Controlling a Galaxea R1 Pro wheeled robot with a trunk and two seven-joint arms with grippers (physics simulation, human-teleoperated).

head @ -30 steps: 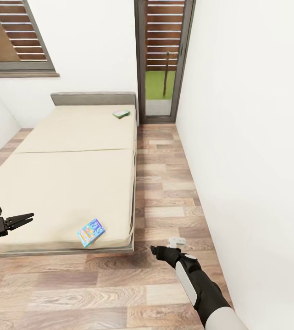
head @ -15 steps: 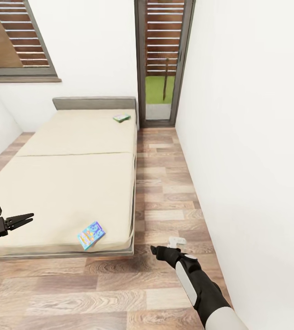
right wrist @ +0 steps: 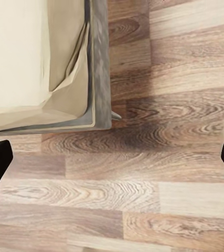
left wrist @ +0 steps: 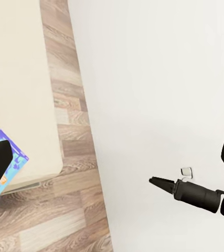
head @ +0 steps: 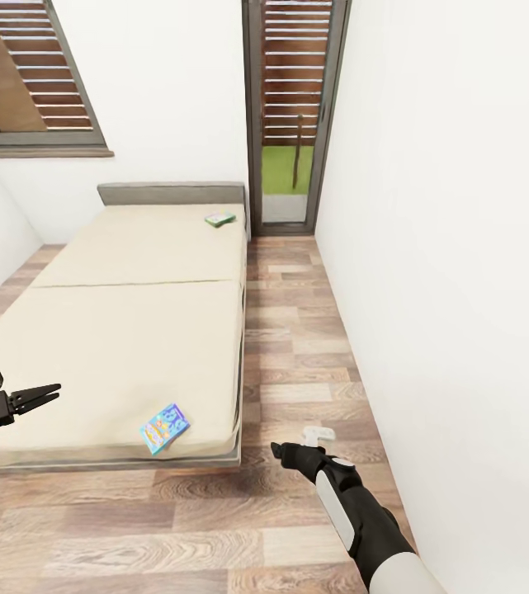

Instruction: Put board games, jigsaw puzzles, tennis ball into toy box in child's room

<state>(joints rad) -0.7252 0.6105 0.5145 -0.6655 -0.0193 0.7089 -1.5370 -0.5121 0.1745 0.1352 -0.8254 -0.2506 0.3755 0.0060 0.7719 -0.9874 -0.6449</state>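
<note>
Bed (head: 132, 330) carries two board games: a blue one (head: 164, 427) at 6 o'clock, a green one (head: 219, 219) at 12. Left gripper (head: 45, 393) fingers are spread, grasping nothing. Right gripper (head: 279, 451) is over the floor (head: 297, 346), its finger state unclear.

Wood-plank floor (head: 297, 330), white wall (head: 446, 247) on the rt, slatted window (head: 25, 74) top-left, tall glass door (head: 290, 107) w/ grass behind.

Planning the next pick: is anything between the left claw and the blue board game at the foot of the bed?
Nothing visible. The left claw hangs above bare mattress of the bed, and the blue board game lies flat near the foot corner, with only open mattress between them.
</note>
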